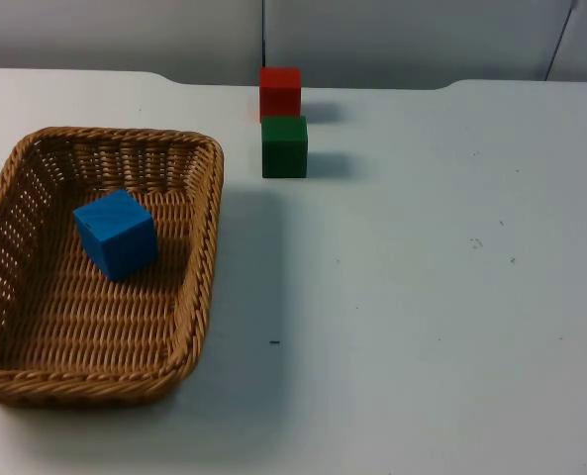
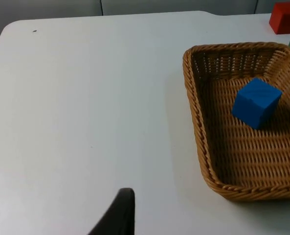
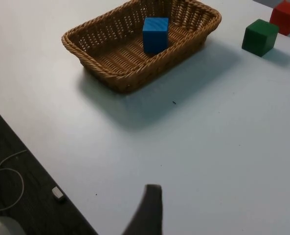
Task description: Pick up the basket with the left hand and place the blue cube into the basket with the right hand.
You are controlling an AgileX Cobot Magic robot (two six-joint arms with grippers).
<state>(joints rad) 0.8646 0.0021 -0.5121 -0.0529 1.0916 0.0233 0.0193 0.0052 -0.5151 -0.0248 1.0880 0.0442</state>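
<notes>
Basket [image 1: 199, 267] on table [image 1: 432, 297], blue cube [image 1: 116, 233] inside; tools' state: cannot tell.

Blue cube [image 1: 116, 233], tan woven basket [image 1: 202, 237]

Woven wicker basket [image 1: 209, 213], matt blue cube [image 1: 116, 234], smooth white table [image 1: 432, 317].

basket [image 1: 95, 376] sits left on the tabletop [image 1: 432, 297] | cube [image 1: 116, 234] inside it | two more blocks [image 1: 284, 146] upper middle, one behind the other
</notes>
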